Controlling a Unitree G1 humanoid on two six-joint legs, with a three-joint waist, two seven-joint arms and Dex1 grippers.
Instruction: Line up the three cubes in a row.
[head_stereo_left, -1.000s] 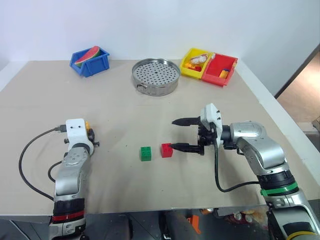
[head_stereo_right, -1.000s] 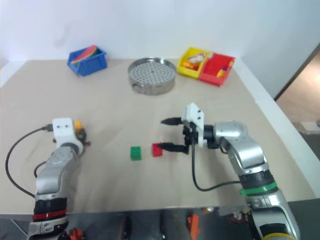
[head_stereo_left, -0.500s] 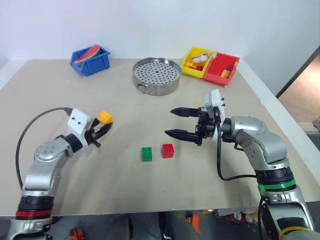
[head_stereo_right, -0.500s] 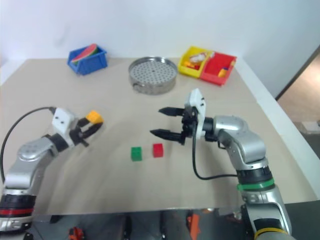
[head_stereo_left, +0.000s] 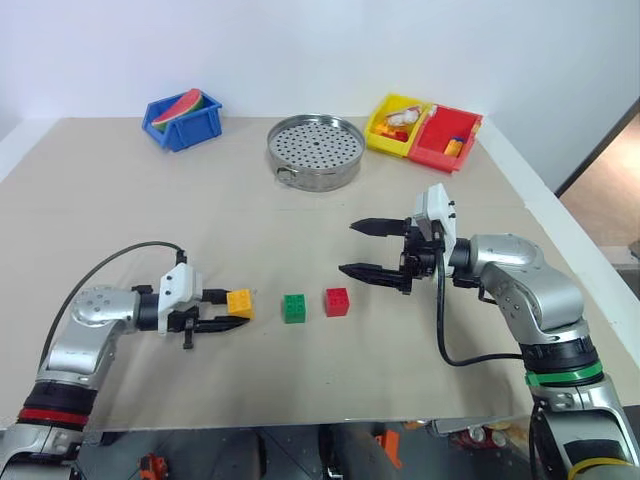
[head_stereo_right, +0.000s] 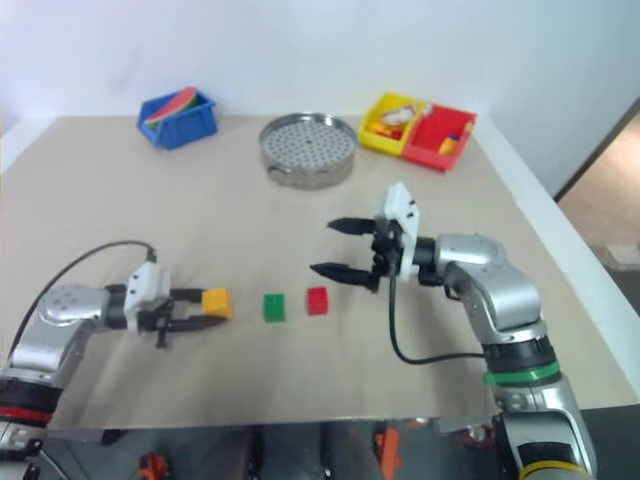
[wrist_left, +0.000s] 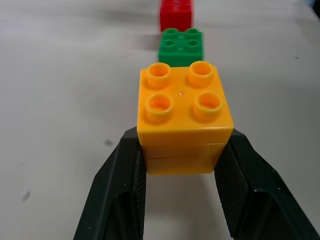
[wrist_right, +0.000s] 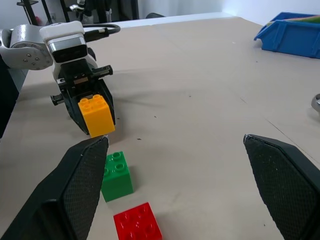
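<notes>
My left gripper (head_stereo_left: 231, 311) is shut on the yellow-orange cube (head_stereo_left: 240, 301), holding it level and low over the table, studs up. Just to its right the green cube (head_stereo_left: 293, 307) and the red cube (head_stereo_left: 337, 301) sit side by side on the table. In the left wrist view the yellow-orange cube (wrist_left: 185, 115), the green cube (wrist_left: 181, 46) and the red cube (wrist_left: 176, 14) fall in one line. I cannot tell if the held cube touches the table. My right gripper (head_stereo_left: 348, 248) hangs open above and right of the red cube, holding nothing.
At the back of the table stand a blue bin (head_stereo_left: 181, 118) with a toy melon slice, a perforated steel tray (head_stereo_left: 314, 150), a yellow bin (head_stereo_left: 398, 122) and a red bin (head_stereo_left: 451, 138) with small toys. A black cable (head_stereo_left: 110, 262) loops from my left wrist.
My left gripper has turned to point right and carried the yellow-orange cube right and down, close beside the green cube. The right gripper stays open and hardly moves.
</notes>
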